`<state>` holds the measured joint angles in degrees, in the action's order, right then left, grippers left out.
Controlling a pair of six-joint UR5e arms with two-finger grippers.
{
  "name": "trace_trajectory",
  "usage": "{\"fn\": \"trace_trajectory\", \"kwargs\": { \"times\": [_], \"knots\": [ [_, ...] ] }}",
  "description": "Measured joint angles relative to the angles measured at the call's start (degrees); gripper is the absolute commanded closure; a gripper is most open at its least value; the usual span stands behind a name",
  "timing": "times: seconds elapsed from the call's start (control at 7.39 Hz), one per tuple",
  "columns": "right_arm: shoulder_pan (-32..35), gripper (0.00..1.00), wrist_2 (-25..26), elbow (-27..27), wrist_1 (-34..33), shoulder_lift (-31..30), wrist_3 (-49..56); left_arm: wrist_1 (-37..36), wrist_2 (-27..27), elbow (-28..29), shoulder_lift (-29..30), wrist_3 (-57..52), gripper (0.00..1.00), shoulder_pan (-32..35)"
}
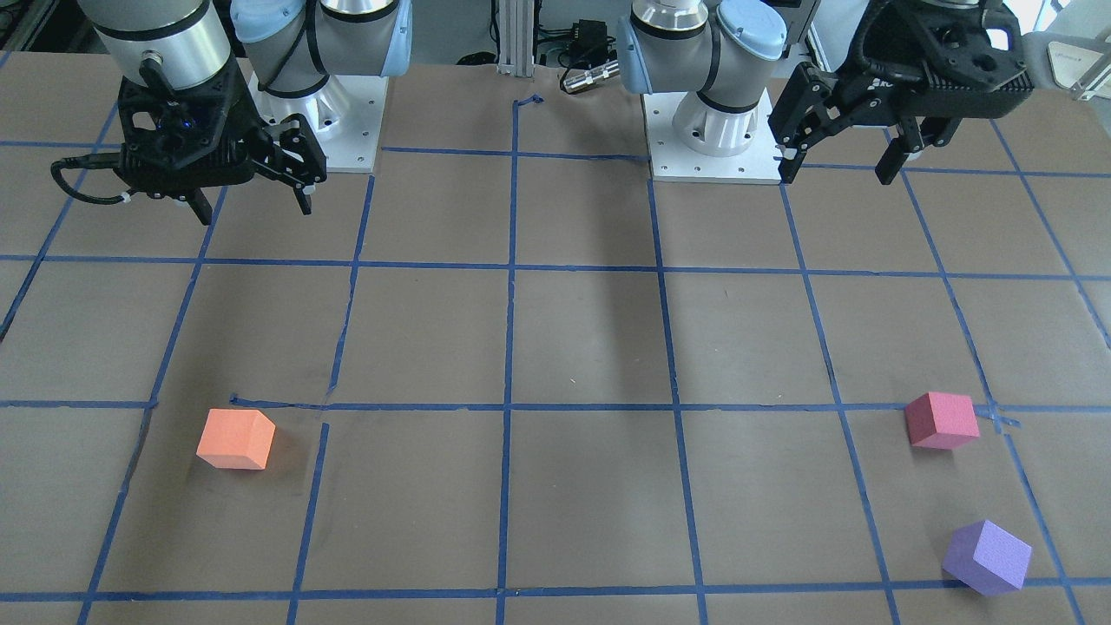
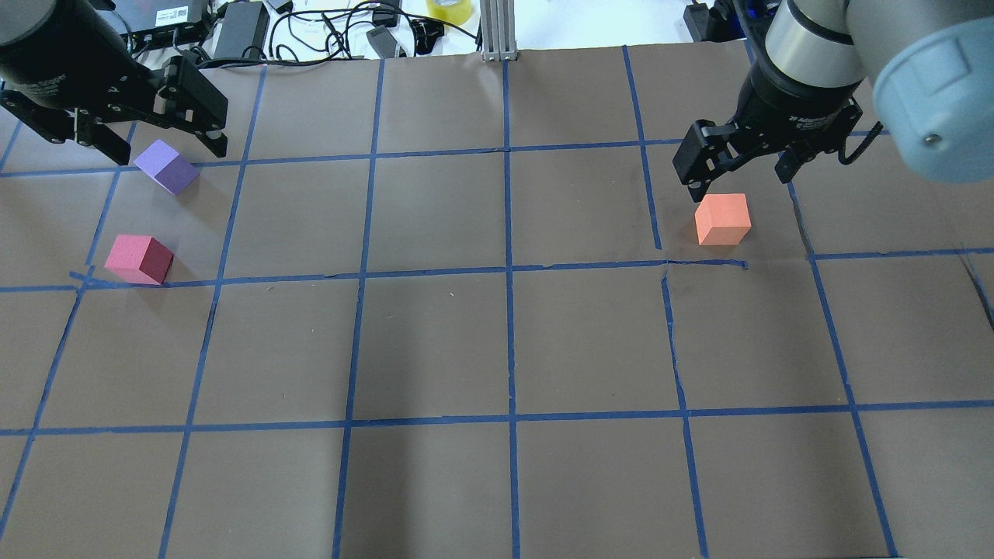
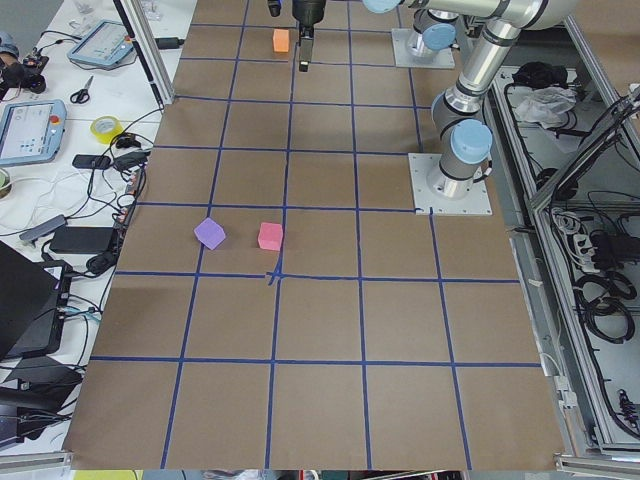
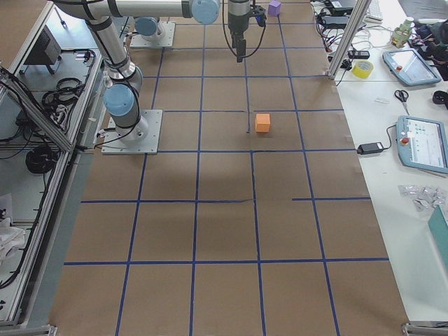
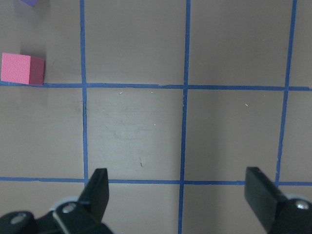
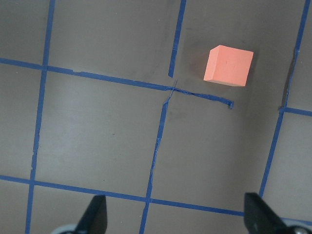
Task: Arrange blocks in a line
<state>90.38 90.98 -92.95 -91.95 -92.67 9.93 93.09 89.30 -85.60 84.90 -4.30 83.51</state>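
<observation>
Three foam blocks lie apart on the brown gridded table. The orange block (image 1: 235, 439) (image 2: 722, 220) (image 6: 228, 66) sits on my right side. The pinkish red block (image 1: 942, 420) (image 2: 139, 259) (image 5: 22, 68) and the lavender purple block (image 1: 987, 557) (image 2: 166, 167) sit on my left side, close together. My left gripper (image 1: 837, 175) (image 2: 170, 151) (image 5: 179, 195) is open and empty, raised above the table. My right gripper (image 1: 254, 212) (image 2: 738, 185) (image 6: 176, 217) is open and empty, also raised, on the robot's side of the orange block.
Blue tape lines (image 2: 509, 272) divide the table into squares. The arm bases (image 1: 716, 148) (image 1: 317, 130) stand on white plates at the robot's edge. Cables, a tape roll (image 2: 449, 9) and tablets (image 4: 423, 143) lie beyond the far table edge.
</observation>
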Motion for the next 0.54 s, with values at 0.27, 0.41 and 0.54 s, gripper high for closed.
{"fn": "trace_trajectory", "kwargs": {
  "times": [0.27,0.41,0.54],
  "knots": [
    [-0.02,0.0,-0.07,0.04,0.0,-0.12,0.0,0.04,0.0,-0.1,-0.01,0.0,0.0,0.02],
    [-0.02,0.0,-0.09,0.04,0.0,-0.17,0.0,0.04,0.02,-0.29,-0.13,0.0,0.0,0.03],
    [-0.01,0.0,-0.12,0.03,-0.01,-0.13,-0.02,0.01,0.04,-0.43,-0.2,0.0,0.0,0.05]
  ]
}}
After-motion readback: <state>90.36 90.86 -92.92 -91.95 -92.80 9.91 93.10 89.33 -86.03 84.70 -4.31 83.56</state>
